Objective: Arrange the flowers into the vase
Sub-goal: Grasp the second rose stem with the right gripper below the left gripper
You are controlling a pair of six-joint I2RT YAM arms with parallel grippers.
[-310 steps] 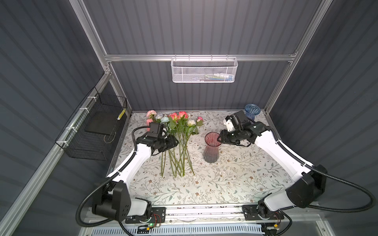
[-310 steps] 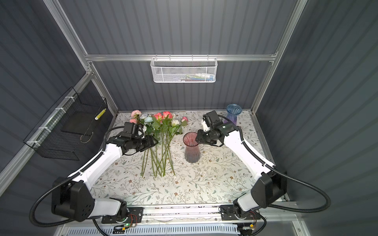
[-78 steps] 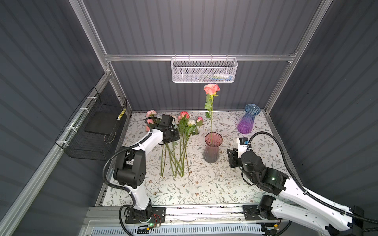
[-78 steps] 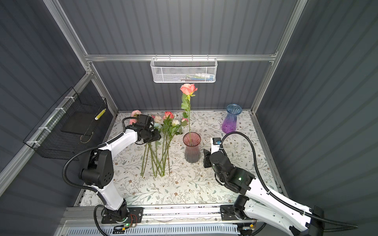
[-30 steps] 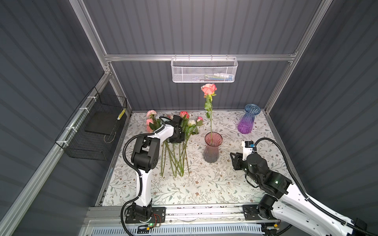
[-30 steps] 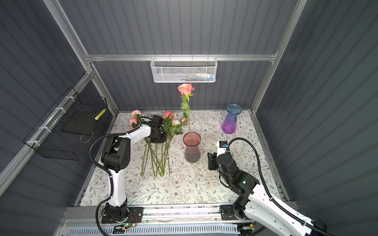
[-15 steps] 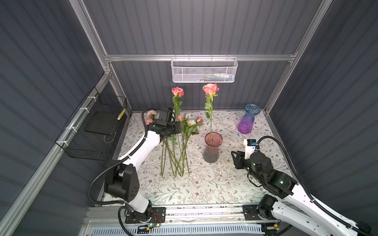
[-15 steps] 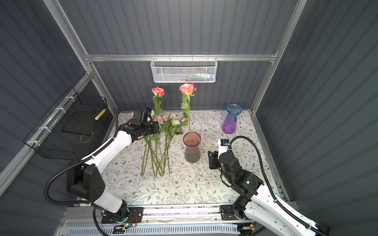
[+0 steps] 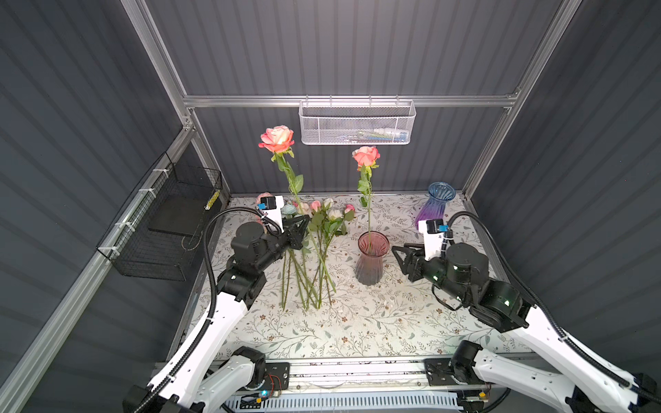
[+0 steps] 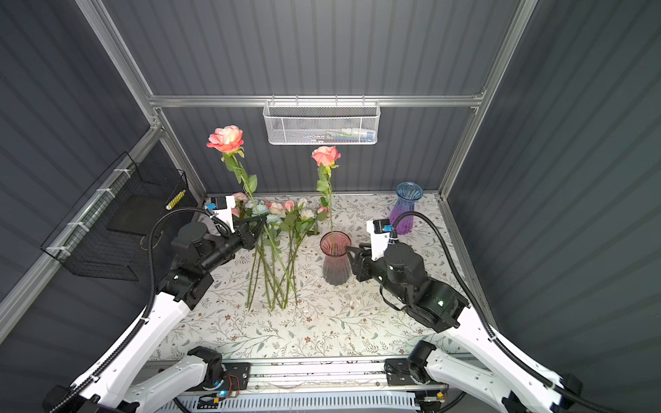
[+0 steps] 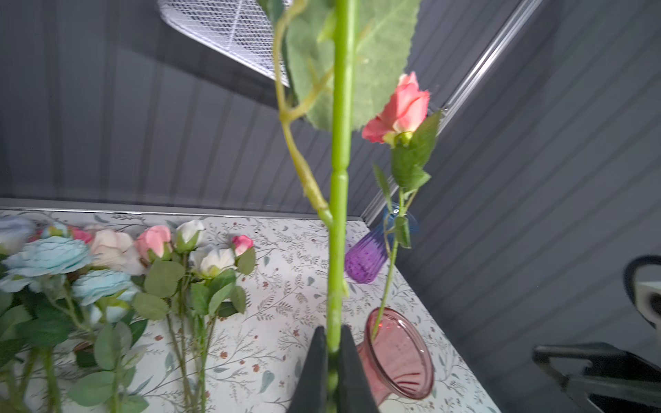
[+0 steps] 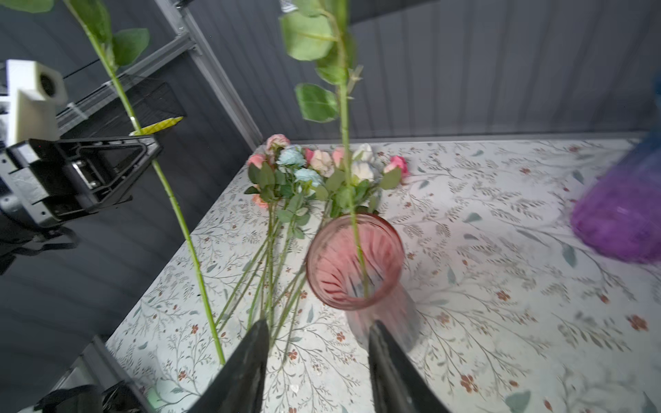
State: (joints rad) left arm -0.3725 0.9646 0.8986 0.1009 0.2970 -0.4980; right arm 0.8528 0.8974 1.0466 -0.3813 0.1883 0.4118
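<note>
A pink glass vase stands mid-table with one coral rose upright in it. My left gripper is shut on the green stem of a second coral rose, held upright and leaning left, its lower end hanging in the air above the table. The other flowers lie in a bunch left of the vase. My right gripper is open just right of the vase, holding nothing.
A purple and blue vase stands at the back right corner. A white mesh basket hangs on the back wall and a black wire basket on the left wall. The floral table ends at the front rail.
My left gripper has lifted the coral rose out of the bunch and raised it higher. My right gripper has moved up beside the pink vase and its jaws have spread wider.
</note>
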